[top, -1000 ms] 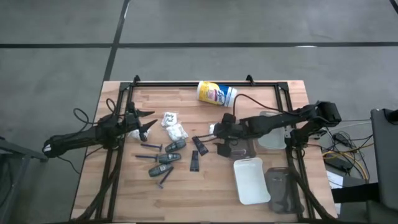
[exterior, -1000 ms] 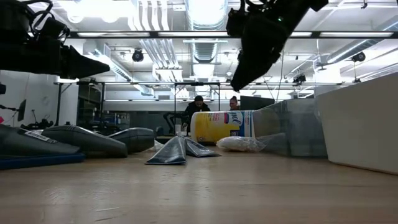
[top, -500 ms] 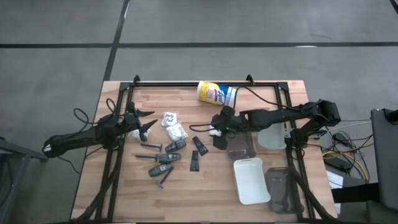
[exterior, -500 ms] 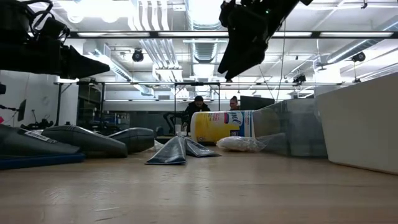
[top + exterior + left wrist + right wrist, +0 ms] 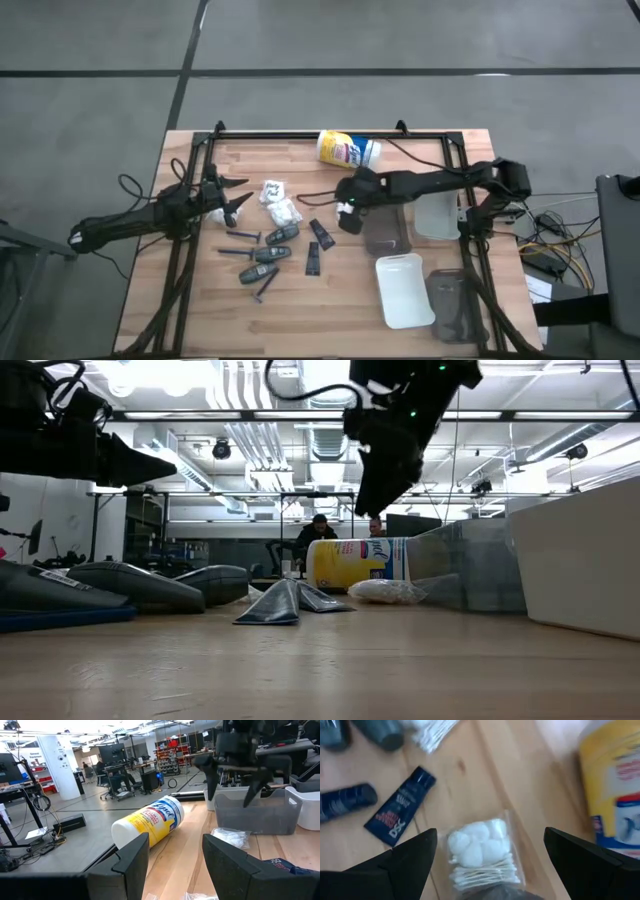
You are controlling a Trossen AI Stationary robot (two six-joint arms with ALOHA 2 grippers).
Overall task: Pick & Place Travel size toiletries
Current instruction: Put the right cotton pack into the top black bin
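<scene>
The toiletries lie on the table between my arms: white crinkly packets (image 5: pixel 279 202), grey tubes (image 5: pixel 270 254), slim black sticks (image 5: pixel 243 236) and dark flat tubes (image 5: pixel 317 244). A clear packet of cotton balls and swabs (image 5: pixel 482 855) lies flat on the wood right below my right gripper (image 5: pixel 490 840). That gripper (image 5: pixel 349 207) is open and hangs well above the table in the low view (image 5: pixel 395 460). A dark blue tube (image 5: pixel 400 812) lies beside the packet. My left gripper (image 5: pixel 243 195) is open and waits at the table's left, just left of the white packets.
A yellow-and-white canister (image 5: pixel 348 150) lies on its side near the far edge. A clear tray (image 5: pixel 388 232) stands right of my right gripper, with a white tray (image 5: pixel 405 290) and more trays (image 5: pixel 455 305) toward the near right. People sit in the room beyond.
My right gripper has moved from over the clear tray toward the table's far edge. It now stands above the cotton packet near the canister. The toiletries have stayed where they were.
</scene>
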